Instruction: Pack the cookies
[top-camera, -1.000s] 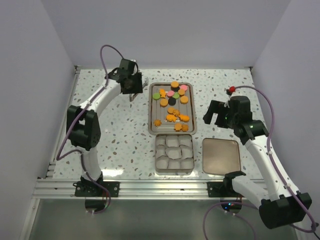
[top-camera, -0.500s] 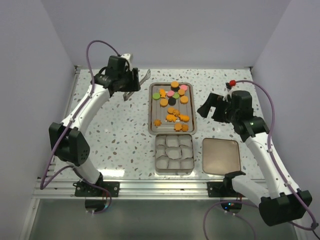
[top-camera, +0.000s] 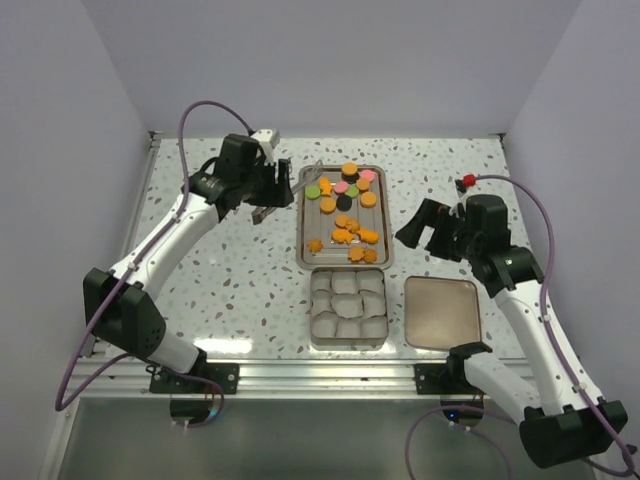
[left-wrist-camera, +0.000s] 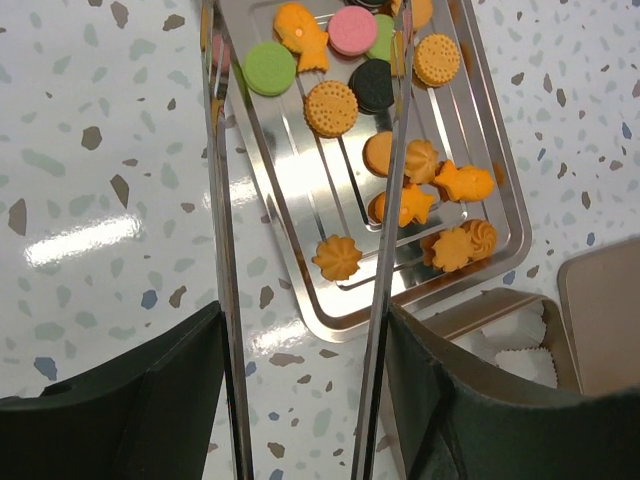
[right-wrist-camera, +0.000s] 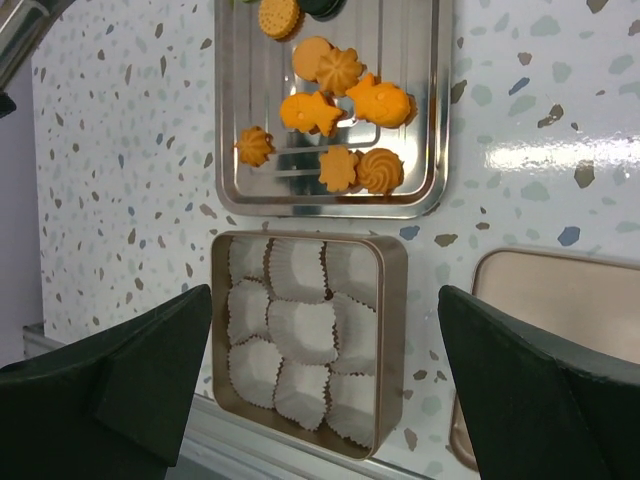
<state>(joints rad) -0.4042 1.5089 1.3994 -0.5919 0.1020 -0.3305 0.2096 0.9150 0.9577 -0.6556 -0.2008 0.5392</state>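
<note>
Left gripper (left-wrist-camera: 303, 30): it holds metal tongs, whose two long thin arms (left-wrist-camera: 222, 250) are spread apart and grip nothing. One arm hangs above the table and the tray's left edge. The other crosses above the cookies (left-wrist-camera: 331, 108) without visible contact.

Right gripper (right-wrist-camera: 322, 300): the fingers (right-wrist-camera: 110, 390) are spread wide with nothing between them. It hangs above the table (right-wrist-camera: 500, 120), to the right of the tray.

All cookies lie loose on the tray: round ones in orange, green, pink and black at the far end, and shaped orange ones at the near end.

A square tin (right-wrist-camera: 392, 330) sits just beside the tray's near edge and is lined with pale paper cups (right-wrist-camera: 300, 330). Its lid (top-camera: 442, 311) lies flat on the table to the right of the tin.
</note>
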